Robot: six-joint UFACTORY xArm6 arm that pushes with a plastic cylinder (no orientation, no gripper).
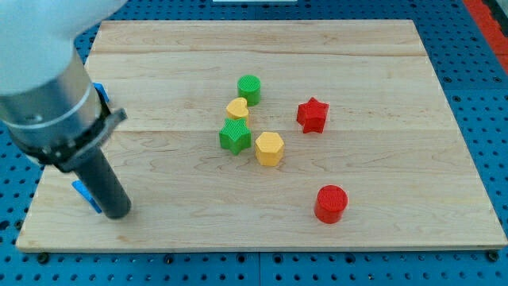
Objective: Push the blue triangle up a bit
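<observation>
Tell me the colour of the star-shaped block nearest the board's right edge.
Red; the star shows in the camera view.

White arm housing, grey cylindrical collar, straight dark rod [101,184].

There is no text, label, brand, number or sign that I can read here, not on the wooden board [381,71], not on the coloured blocks, and not on the arm.

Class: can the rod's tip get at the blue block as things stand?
Probably yes: my tip sits right beside the blue block, which the rod mostly hides; no other block stands between them.
</observation>
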